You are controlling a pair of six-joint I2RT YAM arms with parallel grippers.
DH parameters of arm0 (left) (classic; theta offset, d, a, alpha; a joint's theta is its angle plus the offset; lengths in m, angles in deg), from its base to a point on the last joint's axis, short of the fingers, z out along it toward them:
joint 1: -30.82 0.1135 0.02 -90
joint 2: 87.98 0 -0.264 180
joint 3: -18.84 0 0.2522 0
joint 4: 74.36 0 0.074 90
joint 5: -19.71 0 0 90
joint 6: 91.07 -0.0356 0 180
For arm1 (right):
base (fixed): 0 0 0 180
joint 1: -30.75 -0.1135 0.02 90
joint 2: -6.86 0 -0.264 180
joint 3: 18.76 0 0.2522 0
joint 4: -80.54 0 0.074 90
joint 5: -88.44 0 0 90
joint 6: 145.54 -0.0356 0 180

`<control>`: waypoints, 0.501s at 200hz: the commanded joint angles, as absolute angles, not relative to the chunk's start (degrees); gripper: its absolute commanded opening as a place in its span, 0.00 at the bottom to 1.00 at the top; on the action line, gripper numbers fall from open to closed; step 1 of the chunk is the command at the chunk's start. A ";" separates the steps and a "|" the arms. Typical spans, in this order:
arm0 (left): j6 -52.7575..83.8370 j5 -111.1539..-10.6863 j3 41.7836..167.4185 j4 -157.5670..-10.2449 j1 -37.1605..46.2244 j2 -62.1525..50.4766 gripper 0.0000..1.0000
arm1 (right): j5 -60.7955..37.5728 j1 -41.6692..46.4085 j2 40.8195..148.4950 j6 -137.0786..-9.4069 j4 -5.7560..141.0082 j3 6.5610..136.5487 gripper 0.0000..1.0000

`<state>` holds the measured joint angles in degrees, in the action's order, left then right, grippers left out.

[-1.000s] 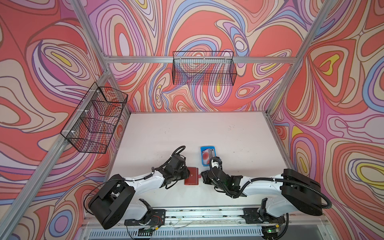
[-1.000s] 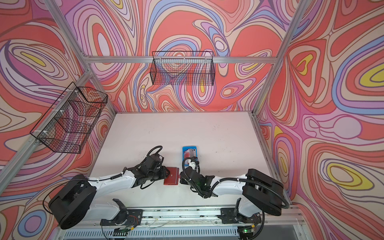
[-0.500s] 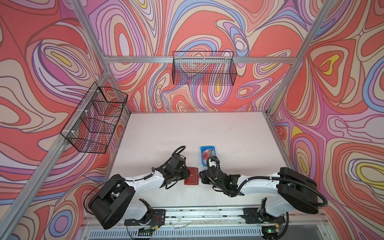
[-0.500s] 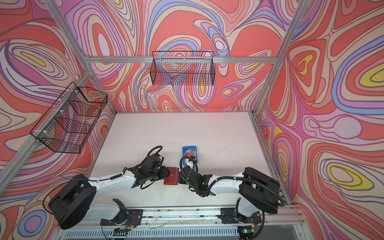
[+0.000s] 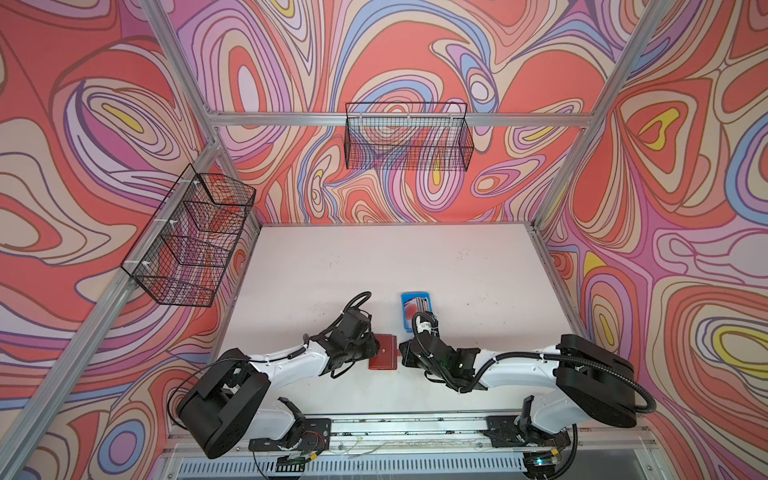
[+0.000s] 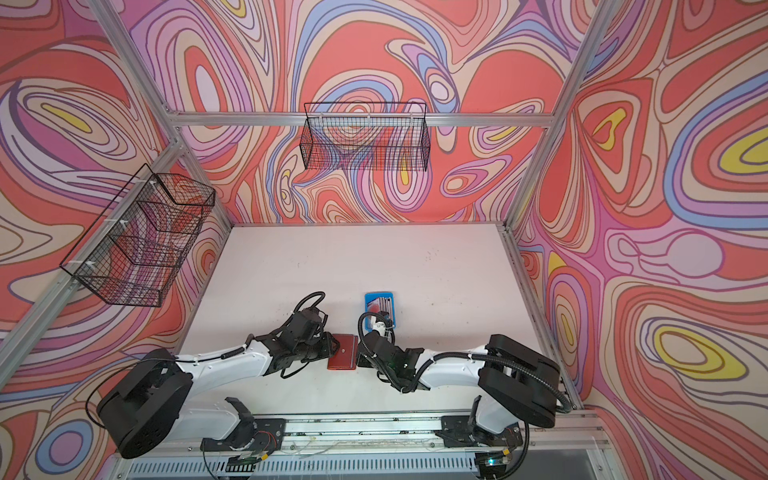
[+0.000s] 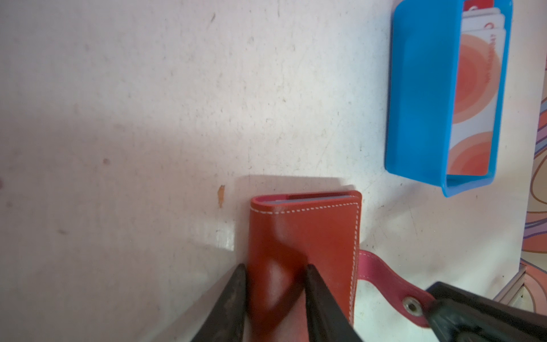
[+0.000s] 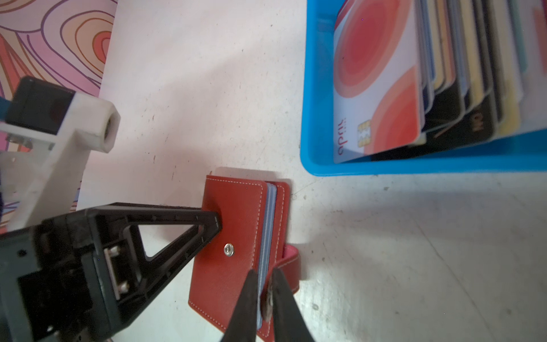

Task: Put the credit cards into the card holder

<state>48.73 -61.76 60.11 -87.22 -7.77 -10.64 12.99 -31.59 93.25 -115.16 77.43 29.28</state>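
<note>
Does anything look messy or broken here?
Nothing is broken or spilled. The only odd bit: the red card holder has its snap strap undone, sticking out sideways, pinched in the right pincer.

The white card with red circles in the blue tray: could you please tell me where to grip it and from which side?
Grip the card by the long edge no other card overlaps, coming down from above. It fronts a fanned stack in the tray; a gap beside that edge probably admits a finger, and the walls block a sideways approach.
</note>
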 commanded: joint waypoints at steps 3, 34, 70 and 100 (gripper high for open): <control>49.65 -62.64 58.25 -92.84 -8.03 -10.00 0.35 | 13.82 -31.83 93.78 -115.58 76.38 29.89 0.12; 49.74 -62.78 58.25 -92.88 -8.03 -10.11 0.35 | 13.82 -31.82 94.24 -115.81 76.09 29.89 0.13; 49.82 -62.93 58.08 -93.08 -8.03 -10.29 0.35 | 13.82 -31.83 94.40 -116.20 76.19 29.55 0.11; 49.89 -63.04 58.01 -93.12 -8.03 -10.48 0.35 | 13.99 -31.83 93.85 -116.26 76.11 29.37 0.01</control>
